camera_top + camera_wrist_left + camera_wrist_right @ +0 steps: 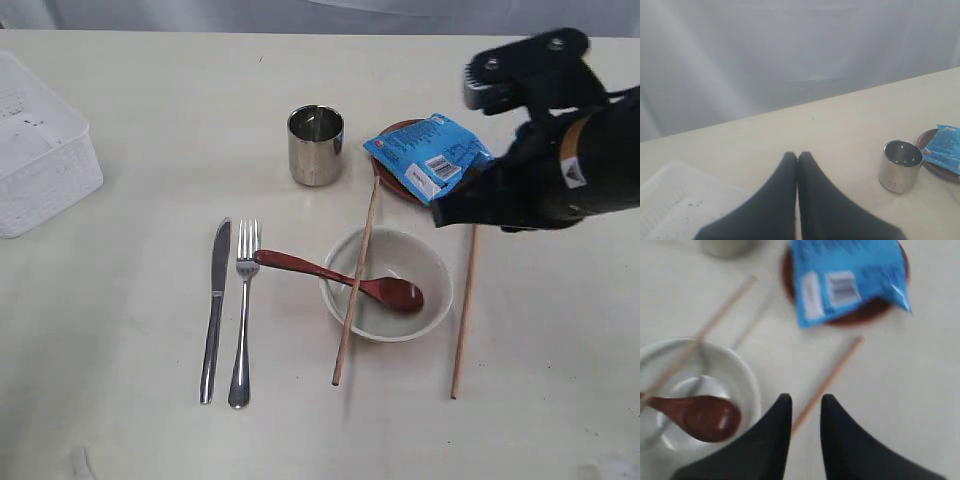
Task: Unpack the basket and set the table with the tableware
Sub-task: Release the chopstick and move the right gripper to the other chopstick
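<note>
The basket is white latticework, the packet blue, the plate brown-red, the spoon dark red, the bowl pale.

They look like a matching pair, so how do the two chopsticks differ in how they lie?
The first chopstick rests across the bowl, touching its rim; the second chopstick lies flat on the table, apart from the bowl. The right tool hangs above the second, not the first. Both are plain wood and roughly parallel.
</note>
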You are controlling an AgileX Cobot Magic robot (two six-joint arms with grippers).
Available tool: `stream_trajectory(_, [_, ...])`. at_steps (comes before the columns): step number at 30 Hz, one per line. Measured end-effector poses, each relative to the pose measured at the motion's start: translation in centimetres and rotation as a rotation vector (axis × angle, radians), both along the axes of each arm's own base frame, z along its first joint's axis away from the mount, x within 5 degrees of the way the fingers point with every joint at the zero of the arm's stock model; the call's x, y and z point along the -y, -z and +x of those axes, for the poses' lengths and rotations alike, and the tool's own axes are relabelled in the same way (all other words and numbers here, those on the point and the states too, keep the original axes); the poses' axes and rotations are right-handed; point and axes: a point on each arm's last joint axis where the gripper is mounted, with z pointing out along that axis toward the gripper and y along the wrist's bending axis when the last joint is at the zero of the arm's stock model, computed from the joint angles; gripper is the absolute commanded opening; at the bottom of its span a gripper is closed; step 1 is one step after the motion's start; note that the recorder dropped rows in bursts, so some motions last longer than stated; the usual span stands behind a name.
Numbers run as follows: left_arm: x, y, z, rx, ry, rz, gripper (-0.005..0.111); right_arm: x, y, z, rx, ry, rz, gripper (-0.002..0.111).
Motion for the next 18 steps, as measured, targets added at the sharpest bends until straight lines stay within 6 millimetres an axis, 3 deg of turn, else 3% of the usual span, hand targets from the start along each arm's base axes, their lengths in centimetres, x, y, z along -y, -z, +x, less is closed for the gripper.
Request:
stream_trajectory(3, [0.0, 0.0, 0.0, 0.0, 0.0, 0.0, 0.0, 2.0, 1.9, -0.1, -0.131, 0.223, 0.052, 0.057])
stream_trajectory(7, [0.0, 0.0, 0.0, -0.001, -0.001, -0.002, 0.0, 3.0, 4.2, -0.1, -0.265, 0.38, 0.161, 0.057])
stream_trajectory(12, [0.0, 0.0, 0.0, -0.002, -0.002, -0.006, 0.0, 2.2, 6.2, 0.6, -0.345, 0.4, 0.238, 0.057])
stream_trajectory(18, [0.0, 0.0, 0.0, -0.002, -0.002, -0.006, 0.0, 2.1, 9.2, 1.7, -0.407, 0.426, 0.21, 0.057])
